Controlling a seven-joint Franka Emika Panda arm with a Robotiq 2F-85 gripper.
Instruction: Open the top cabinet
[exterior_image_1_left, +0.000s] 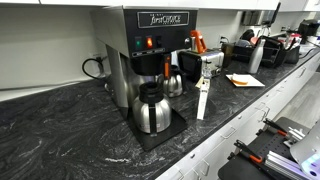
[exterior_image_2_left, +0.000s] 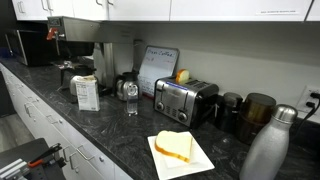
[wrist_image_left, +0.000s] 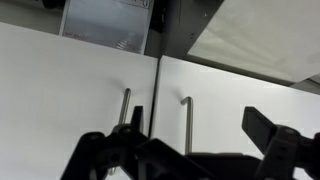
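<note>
In the wrist view, two white cabinet doors (wrist_image_left: 220, 100) meet at a vertical seam, each with a slim metal bar handle. My gripper (wrist_image_left: 198, 125) is open, with its dark fingers on either side of the right-hand handle (wrist_image_left: 187, 125) and not touching it. The other handle (wrist_image_left: 125, 105) is just beyond the left finger. Both doors look shut. The white upper cabinets (exterior_image_2_left: 200, 8) run along the top of an exterior view. My gripper is not clearly seen in either exterior view.
On the dark marbled counter (exterior_image_1_left: 60, 130) stand a coffee maker (exterior_image_1_left: 150, 50) with a steel carafe (exterior_image_1_left: 151, 110), a toaster (exterior_image_2_left: 184, 100), a steel bottle (exterior_image_2_left: 268, 145), a plate with a slice of bread and a microwave (exterior_image_2_left: 25, 45).
</note>
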